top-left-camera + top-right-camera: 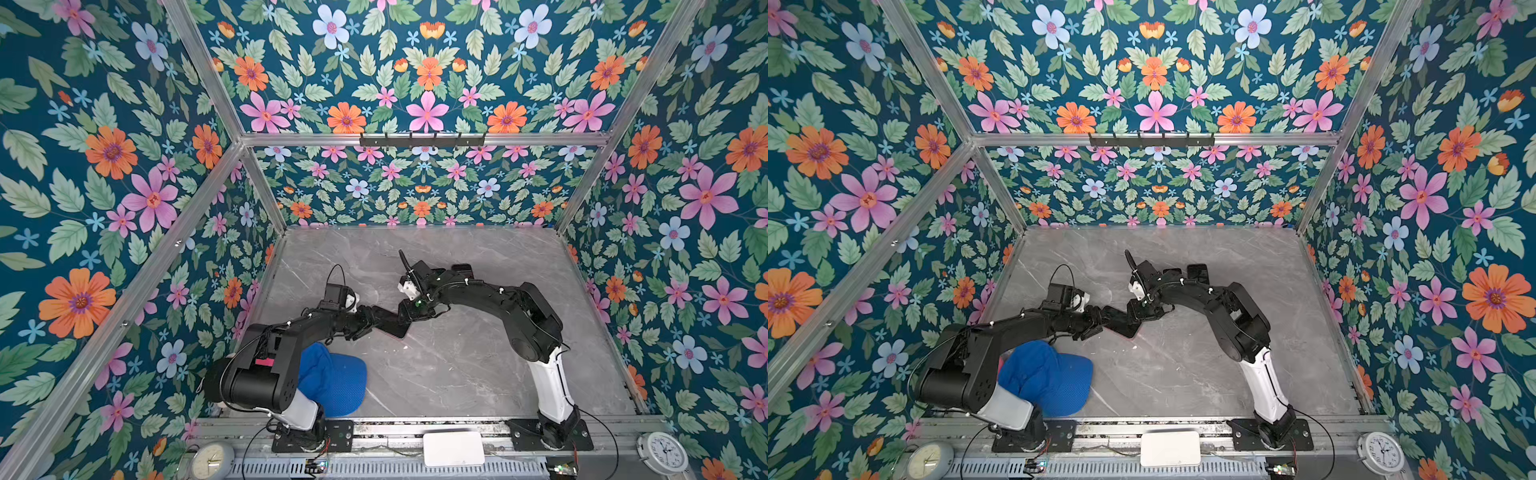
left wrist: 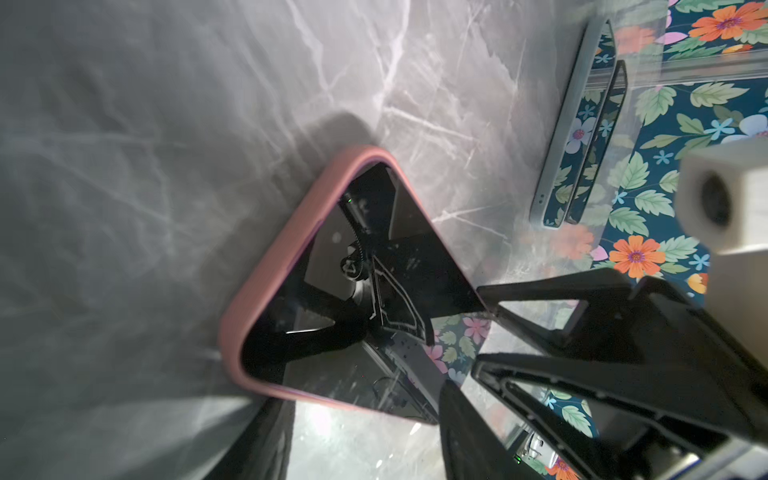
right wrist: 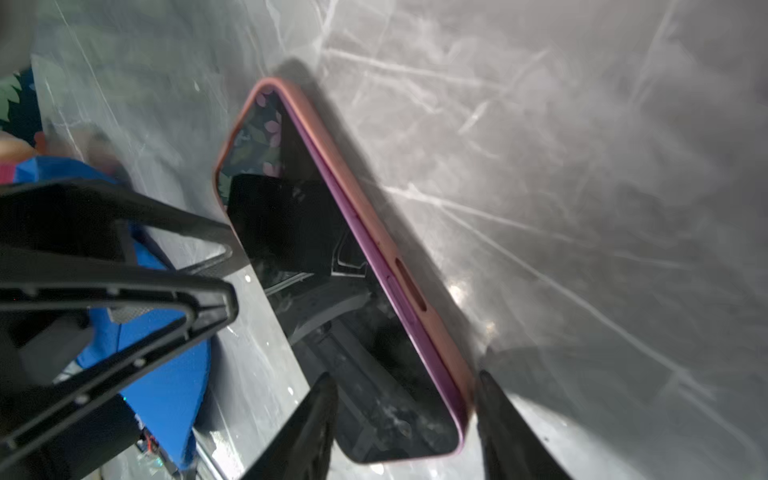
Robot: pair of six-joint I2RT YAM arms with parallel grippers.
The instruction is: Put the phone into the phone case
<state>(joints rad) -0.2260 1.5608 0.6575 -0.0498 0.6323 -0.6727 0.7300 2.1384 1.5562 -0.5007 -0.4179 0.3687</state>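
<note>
The phone (image 1: 392, 326) (image 2: 332, 291) lies screen up on the marble table, only partly in the pink phone case (image 2: 282, 249). Its purple edge shows just above the case's rim (image 3: 361, 212) along one long side. My right gripper (image 3: 405, 376) straddles one end of the phone (image 3: 299, 232) across its width, one finger against the case's side and the other at the screen's edge. My left gripper (image 2: 365, 432) is open, its fingertips (image 3: 230, 247) at the phone's long side with bare table between them. In both top views the two grippers (image 1: 370, 320) (image 1: 409, 311) meet over the phone (image 1: 1121, 324).
A blue cap (image 1: 332, 382) lies at the front left beside the left arm's base. Two more phones or cases (image 2: 577, 124) lie at the back right, behind the right arm (image 1: 1198, 272). Floral walls close in the table (image 1: 457, 365) on three sides.
</note>
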